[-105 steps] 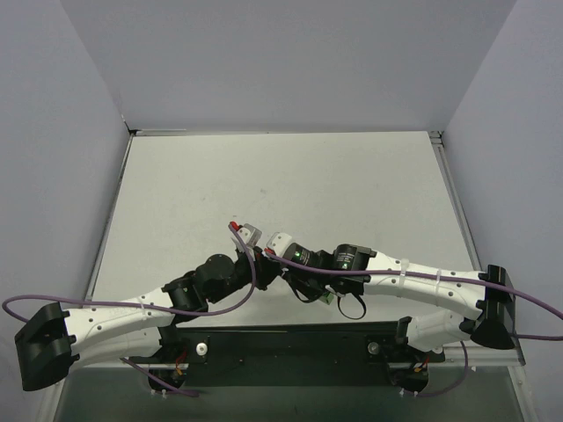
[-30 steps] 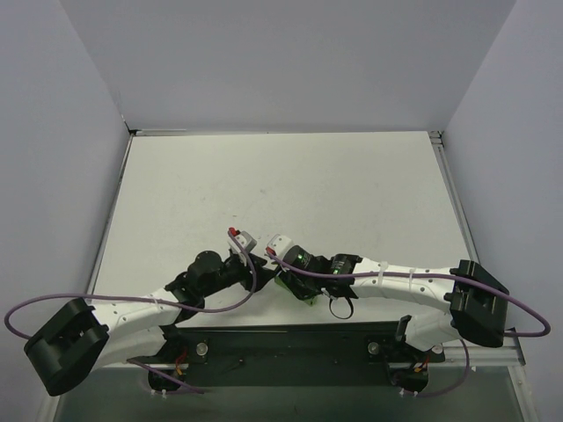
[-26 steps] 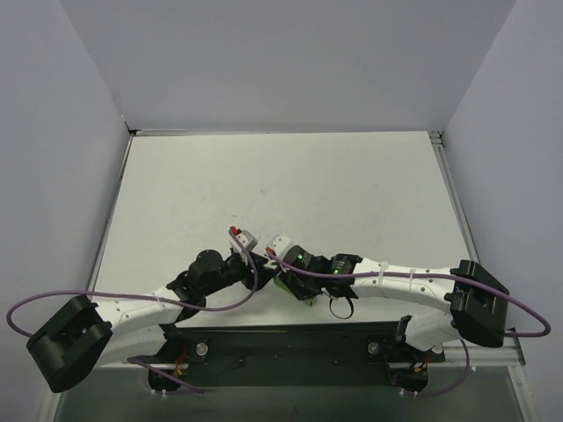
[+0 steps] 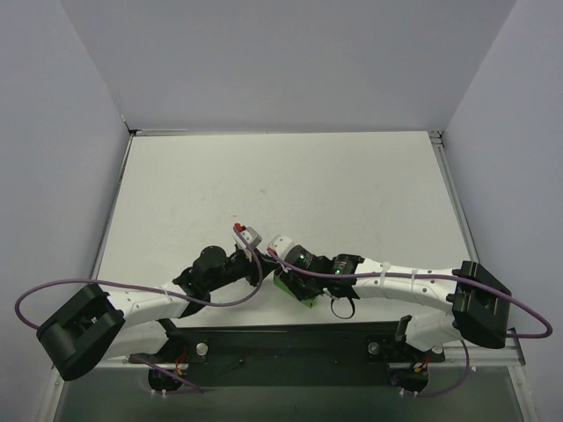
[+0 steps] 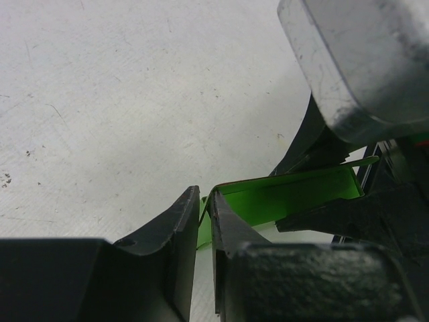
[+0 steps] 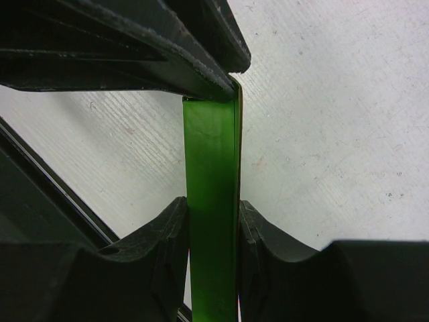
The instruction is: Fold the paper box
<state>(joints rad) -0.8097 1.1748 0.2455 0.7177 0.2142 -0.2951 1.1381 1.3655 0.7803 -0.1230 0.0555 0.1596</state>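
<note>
The paper box (image 4: 296, 288) sits near-centre on the table (image 4: 264, 176). The right gripper (image 6: 213, 209) clamps it across its narrow side to steady it; the left gripper (image 5: 204, 196), narrowed, pinches a corner flap, likely to crease it.

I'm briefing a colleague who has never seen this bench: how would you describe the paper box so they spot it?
On the white table, look at the middle of the near edge. There the right gripper clamps the paper box, with the left gripper at its edge. It is thin, bright green card, the only green among black and white parts.
</note>
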